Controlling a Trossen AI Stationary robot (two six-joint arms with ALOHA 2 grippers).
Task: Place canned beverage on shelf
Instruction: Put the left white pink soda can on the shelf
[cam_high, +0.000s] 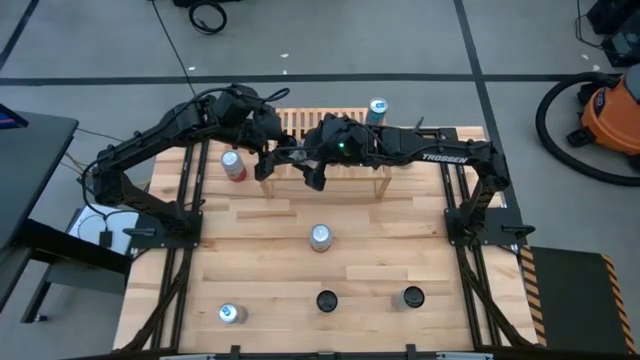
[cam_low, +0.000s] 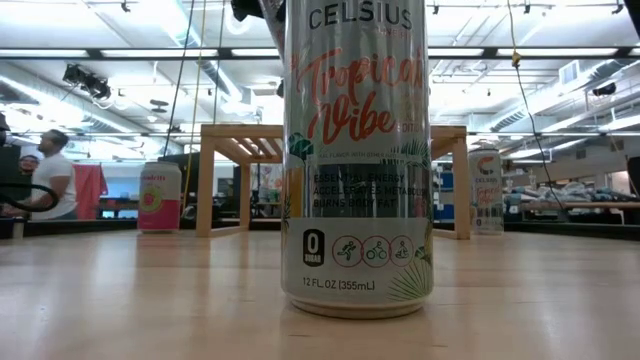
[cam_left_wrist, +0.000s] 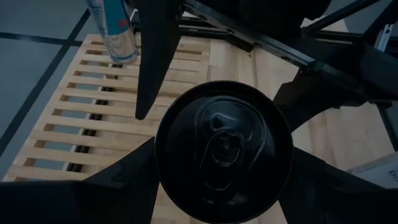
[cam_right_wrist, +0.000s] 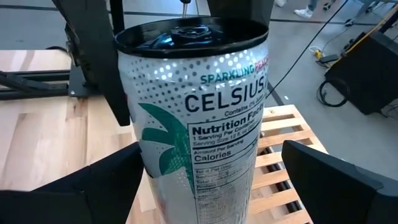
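Observation:
A white Celsius can with a dark top (cam_right_wrist: 199, 118) hangs tilted above the light wooden slatted shelf (cam_high: 300, 122), whose slats (cam_left_wrist: 74, 112) show below it. My left gripper (cam_high: 274, 150) reaches in from the table's left and is shut on the can. My right gripper (cam_high: 306, 166) comes from the right. It is open, with one finger (cam_right_wrist: 336, 180) on either side of the can's lower half, and a gap shows beside that finger. In the high view the arms hide the can. In the low view a nearer can hides it. My left gripper holds the can by its side wall, near the top (cam_right_wrist: 134, 81), pinched between its two fingers (cam_right_wrist: 107, 68) on opposite sides. They slant down from the table's far left. In its own wrist view the can's top (cam_left_wrist: 222, 149) hides the contact. The can is tilted, clear of the shelf.
A red can (cam_high: 233, 165) stands on the table left of the shelf, and another can (cam_high: 377, 108) stands at the shelf's far right corner. On the near half of the table stand one can in the middle (cam_high: 320, 237) and three (cam_high: 327, 300) along the near edge.

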